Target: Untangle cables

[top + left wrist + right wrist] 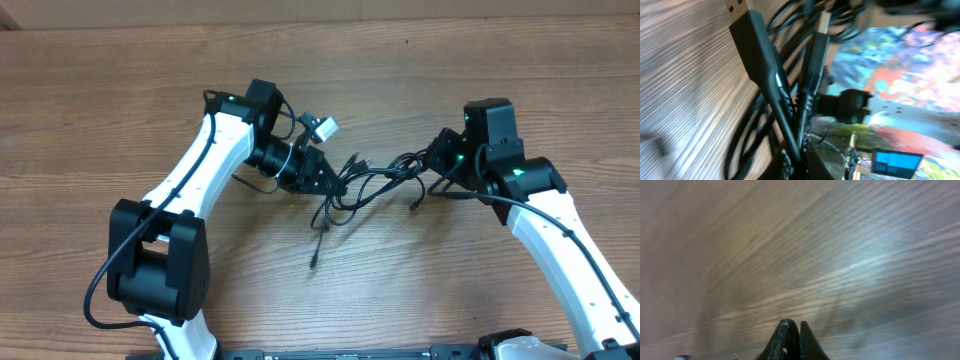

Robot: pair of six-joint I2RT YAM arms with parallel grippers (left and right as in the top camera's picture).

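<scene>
Cables (372,182) are lying knotted overhead, grips hidden; wrist views are showing left fingers (816,168) clamping them, right fingers (782,341) clenched, hold unclear.

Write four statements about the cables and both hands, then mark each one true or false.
1. The left hand is shut on the cables. True.
2. The cables lie in a neat round coil. False: they form a tangled bunch stretched between the two hands.
3. The right hand is wide open. False: its fingers are shut together, and its own camera shows no cable between them.
4. Some cables end in metal-tipped plugs. True.
</scene>
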